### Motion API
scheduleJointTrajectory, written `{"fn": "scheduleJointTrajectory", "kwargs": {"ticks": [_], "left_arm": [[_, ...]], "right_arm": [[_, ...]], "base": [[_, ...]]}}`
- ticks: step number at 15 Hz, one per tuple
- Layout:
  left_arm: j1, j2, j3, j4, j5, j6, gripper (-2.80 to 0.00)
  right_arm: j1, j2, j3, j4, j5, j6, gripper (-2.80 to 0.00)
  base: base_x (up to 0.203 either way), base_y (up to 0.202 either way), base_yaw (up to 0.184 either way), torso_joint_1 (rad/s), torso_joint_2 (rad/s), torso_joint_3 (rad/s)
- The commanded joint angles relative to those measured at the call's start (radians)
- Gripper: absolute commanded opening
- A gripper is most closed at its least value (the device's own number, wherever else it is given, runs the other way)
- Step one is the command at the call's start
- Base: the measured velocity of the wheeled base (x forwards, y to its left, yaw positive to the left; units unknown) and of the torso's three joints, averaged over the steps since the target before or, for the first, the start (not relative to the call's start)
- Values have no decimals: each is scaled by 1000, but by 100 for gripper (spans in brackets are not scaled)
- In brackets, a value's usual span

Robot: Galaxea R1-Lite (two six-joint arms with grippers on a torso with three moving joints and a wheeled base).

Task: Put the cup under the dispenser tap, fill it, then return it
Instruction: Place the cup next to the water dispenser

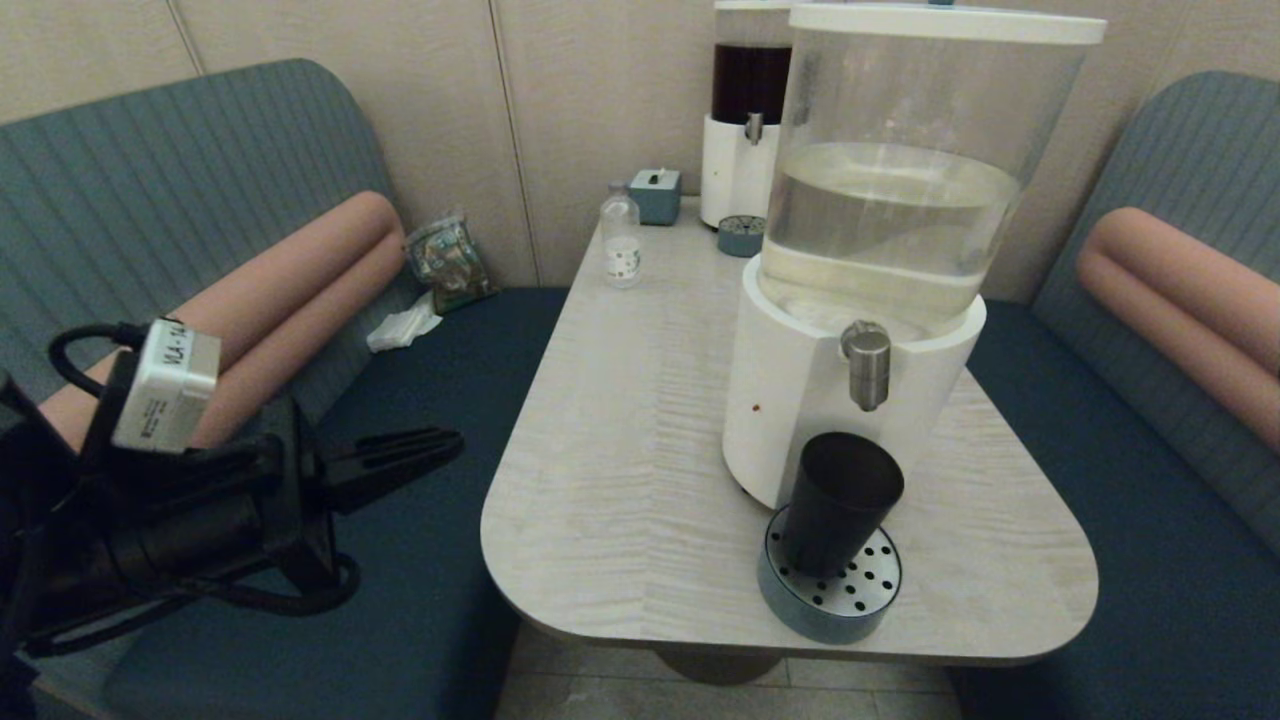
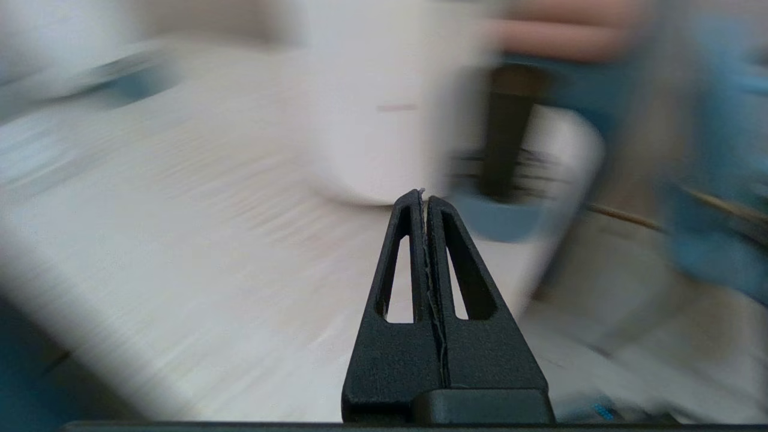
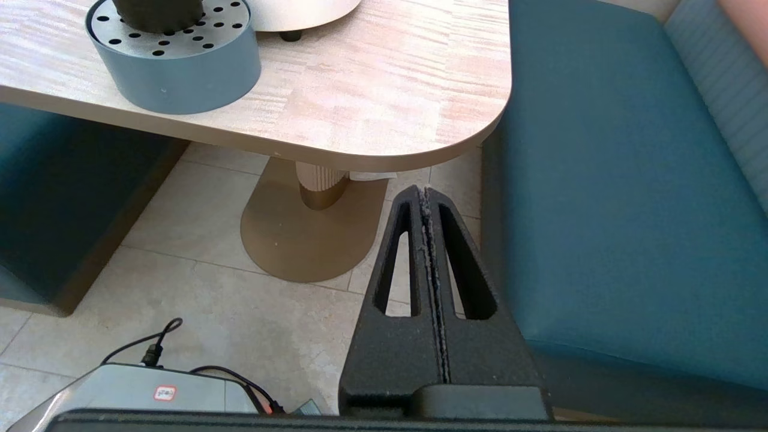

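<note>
The black cup [image 1: 838, 502] stands upright on the round perforated drip tray [image 1: 860, 598], directly below the steel dispenser tap [image 1: 867, 364] of the large white-based dispenser [image 1: 800, 400]. In the left wrist view the cup [image 2: 507, 138] shows blurred beyond the fingers. My left gripper [image 1: 452, 441] hovers off the table's left edge over the bench, shut and empty, well apart from the cup. My right gripper [image 3: 425, 192] is shut and empty, low beside the table's near right corner, over the floor; the cup's base [image 3: 159, 11] and the tray [image 3: 174, 66] sit at that view's edge.
A small clear bottle [image 1: 621, 240], a tissue box [image 1: 655, 194] and a second dispenser with dark liquid [image 1: 745, 120] with its own tray [image 1: 741, 235] stand at the far end of the table [image 1: 620, 450]. Benches flank both sides; the table pedestal [image 3: 321, 186] is below.
</note>
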Motion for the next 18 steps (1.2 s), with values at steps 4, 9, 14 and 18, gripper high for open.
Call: {"fn": "scheduleJointTrajectory", "kwargs": {"ticks": [4, 9, 14, 18], "left_arm": [[-140, 207, 12, -88, -148, 10, -280], [-177, 262, -33, -88, -143, 8, -280], [-178, 312, -93, -87, -113, 12, 0], [-223, 360, -116, -86, -107, 6, 0]], "right_arm": [[0, 0, 0, 1, 0, -1, -280], [-1, 1, 0, 1, 0, 1, -280], [0, 0, 0, 1, 0, 0, -280], [0, 0, 0, 1, 0, -1, -280]], "base": [[0, 0, 0, 0, 0, 0], [0, 0, 0, 0, 0, 0], [0, 0, 0, 0, 0, 0], [0, 0, 0, 0, 0, 0]]}}
